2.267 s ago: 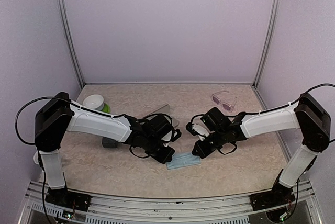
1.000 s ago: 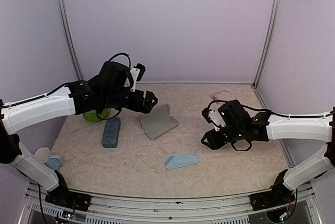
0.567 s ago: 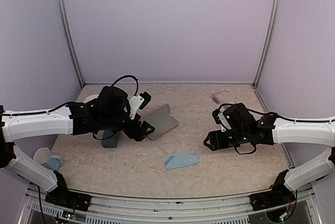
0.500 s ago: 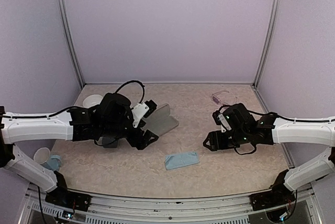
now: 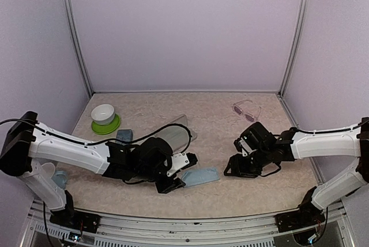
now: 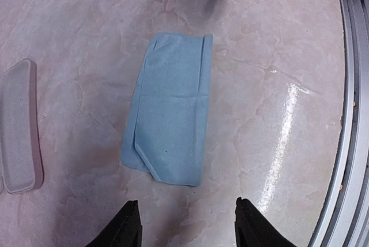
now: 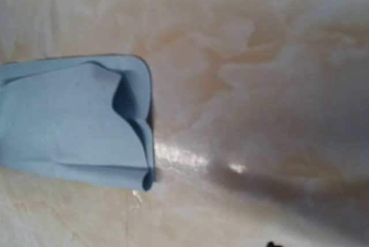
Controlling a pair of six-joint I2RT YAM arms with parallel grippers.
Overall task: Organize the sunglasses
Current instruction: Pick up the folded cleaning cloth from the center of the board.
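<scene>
L arm has swung off the open case [image 5: 176,136] down to the light-blue cloth [image 6: 173,108]. L end effector [image 6: 185,219] hangs over it, fingers half open, empty. R end effector [image 5: 235,166] is near the cloth's other end, and its fingers are apart, but I can't tell how far or whether they're moving. The sunglasses [image 5: 247,110] lie untouched at back-R of the table [image 5: 259,192], so I reckon no progress yet.

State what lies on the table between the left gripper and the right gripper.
A folded light-blue cloth lies flat between the left gripper and the right gripper. The top external view shows this best, and both wrist views also catch the cloth.
</scene>
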